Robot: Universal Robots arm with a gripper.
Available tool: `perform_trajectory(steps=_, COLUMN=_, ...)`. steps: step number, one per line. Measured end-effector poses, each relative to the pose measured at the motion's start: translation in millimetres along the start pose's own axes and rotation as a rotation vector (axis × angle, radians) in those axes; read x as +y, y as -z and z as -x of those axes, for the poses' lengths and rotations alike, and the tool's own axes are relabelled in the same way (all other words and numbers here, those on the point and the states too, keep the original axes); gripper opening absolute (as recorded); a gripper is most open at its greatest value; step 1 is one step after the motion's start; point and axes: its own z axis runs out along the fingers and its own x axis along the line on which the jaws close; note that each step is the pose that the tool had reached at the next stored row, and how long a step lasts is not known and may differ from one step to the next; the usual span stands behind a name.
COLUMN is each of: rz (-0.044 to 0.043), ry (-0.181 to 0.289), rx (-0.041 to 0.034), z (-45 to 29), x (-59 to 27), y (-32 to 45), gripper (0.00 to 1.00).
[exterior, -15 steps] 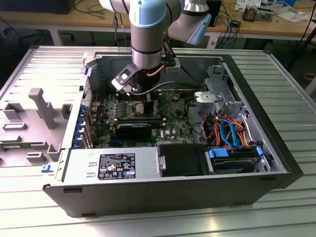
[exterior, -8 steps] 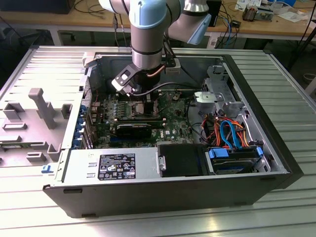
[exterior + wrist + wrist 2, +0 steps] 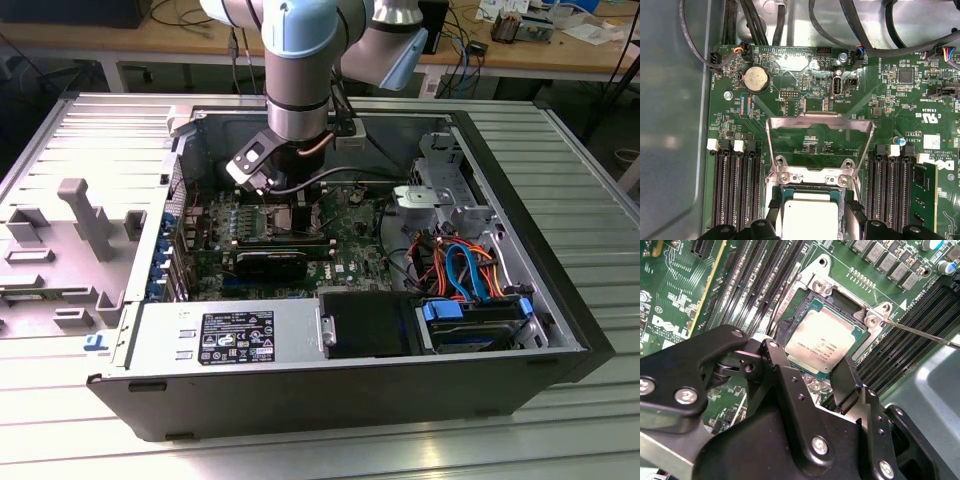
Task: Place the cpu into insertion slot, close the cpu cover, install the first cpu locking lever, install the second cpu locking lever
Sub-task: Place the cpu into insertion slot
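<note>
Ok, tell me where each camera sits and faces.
Exterior view: above the open computer case, looking down into it; arm shows.
Second wrist view: on the wrist, aimed past the gripper at the cpu.
First wrist view: on the wrist, facing the open cpu cover; gripper shows.
Both wrist views share the cpu.

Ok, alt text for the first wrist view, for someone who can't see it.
The cpu sits in the insertion slot, with the cpu cover standing open beyond it and the black claw close to the chip. Black memory slots flank the socket on a green motherboard.
</note>
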Motion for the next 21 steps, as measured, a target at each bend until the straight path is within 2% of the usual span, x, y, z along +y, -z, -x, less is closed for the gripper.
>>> perform_trajectory(steps=2, rz=-0.0002, ry=0.000, rx=-0.0057, z=0.8, x=0.0, y=0.0, gripper=0.62)
perform_trajectory(steps=4, rz=-0.0003, ry=0.001, rx=-0.0065, z=0.9, x=0.0, y=0.1, gripper=0.62)
perform_trajectory(steps=6, rz=-0.0003, ry=0.001, rx=-0.0066, z=1.0, x=0.0, y=3.5, gripper=0.62)
perform_trajectory(steps=8, rz=-0.0002, ry=0.001, rx=-0.0050, z=0.9, x=0.1, y=8.3, gripper=0.62)
perform_trajectory(steps=12, rz=-0.0001, ry=0.001, rx=-0.0045, z=0.8, x=0.1, y=8.2, gripper=0.62)
perform_trajectory(steps=21, rz=0.0003, ry=0.001, rx=0.0028, z=0.8, x=0.2, y=12.4, gripper=0.62)
